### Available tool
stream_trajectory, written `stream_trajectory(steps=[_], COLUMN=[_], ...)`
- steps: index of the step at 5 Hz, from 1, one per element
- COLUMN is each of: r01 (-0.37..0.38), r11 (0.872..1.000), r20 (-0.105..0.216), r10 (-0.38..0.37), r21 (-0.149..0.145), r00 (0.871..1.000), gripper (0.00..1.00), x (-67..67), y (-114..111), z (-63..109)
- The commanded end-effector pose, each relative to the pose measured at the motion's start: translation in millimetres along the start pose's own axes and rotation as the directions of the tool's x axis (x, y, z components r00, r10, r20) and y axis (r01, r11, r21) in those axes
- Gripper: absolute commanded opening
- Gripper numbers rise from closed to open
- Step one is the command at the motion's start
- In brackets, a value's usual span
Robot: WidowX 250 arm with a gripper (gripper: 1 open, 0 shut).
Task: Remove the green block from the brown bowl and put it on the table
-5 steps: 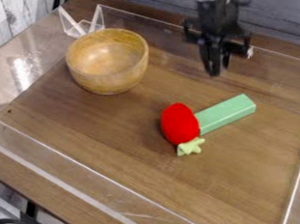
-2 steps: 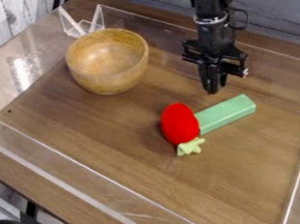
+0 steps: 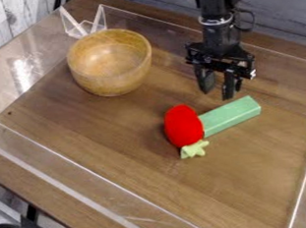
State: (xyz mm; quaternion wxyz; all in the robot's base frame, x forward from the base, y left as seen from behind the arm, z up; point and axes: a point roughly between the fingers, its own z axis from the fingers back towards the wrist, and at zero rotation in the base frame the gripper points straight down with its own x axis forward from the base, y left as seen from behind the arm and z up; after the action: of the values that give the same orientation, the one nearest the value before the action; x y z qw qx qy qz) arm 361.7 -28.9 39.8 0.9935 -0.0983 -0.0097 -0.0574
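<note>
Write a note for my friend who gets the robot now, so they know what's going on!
Gripper: the jaws hang open above the table, with nothing seen between them.
Green block: on the table, out of the bowl, right beside the red toy. The green block lies closer to the camera than the jaws.
Brown bowl: the brown bowl stands upright at the far left of the picture, and no block shows in it.
Done: the block is out and on the table.
Left: nothing more, it seems; maybe just move the arm away.
</note>
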Motion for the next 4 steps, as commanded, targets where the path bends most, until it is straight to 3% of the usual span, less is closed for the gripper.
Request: stream_trajectory(steps=[1, 2, 4], r01=[-0.070, -0.073, -0.096], r11=[0.997, 0.997, 0.995], r20=[0.125, 0.133, 0.114], r10=[0.067, 0.070, 0.094], r21=[0.018, 0.016, 0.011], r00=[0.990, 0.989, 0.989], gripper=[1.00, 0.00, 0.00], x=[17.9, 9.5, 0.8], y=[9, 19, 24], z=[48.9, 57.4, 44.5])
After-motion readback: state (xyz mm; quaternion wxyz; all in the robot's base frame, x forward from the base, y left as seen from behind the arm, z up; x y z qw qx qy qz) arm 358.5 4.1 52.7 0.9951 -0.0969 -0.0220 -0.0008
